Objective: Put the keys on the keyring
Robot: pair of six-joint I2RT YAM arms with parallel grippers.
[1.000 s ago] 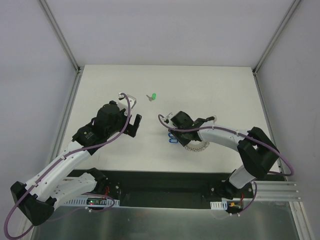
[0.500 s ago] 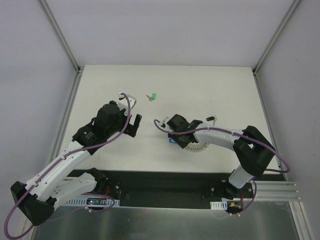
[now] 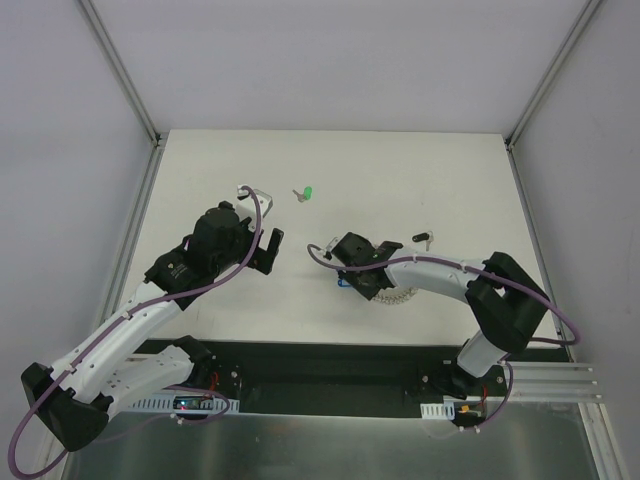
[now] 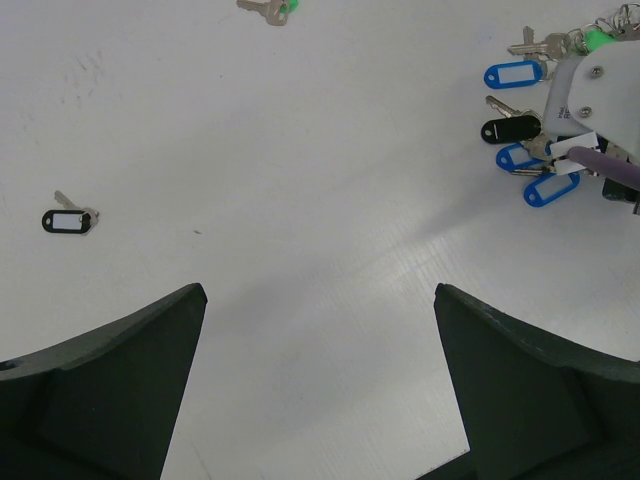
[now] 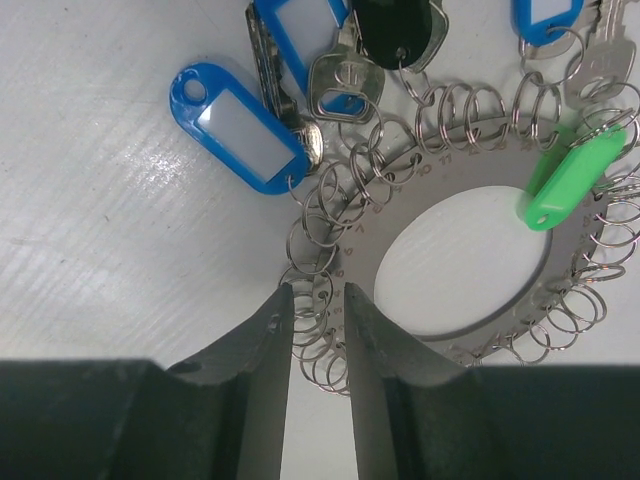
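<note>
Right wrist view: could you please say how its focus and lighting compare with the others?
Right wrist: keyring sharp, table glare at left, right gripper dark and soft. Left wrist: left gripper blurred, faint shadow mid-table. Top external: even light, no glare.

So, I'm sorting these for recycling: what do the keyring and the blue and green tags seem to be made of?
The keyring looks like metal: a flat matte grey plate with stamped numbers, edged with thin wire loops that glint. The blue tag is probably plastic, smooth and glossy, with a white label window. The green tag is likely plastic too, uniformly bright with a soft sheen.
</note>
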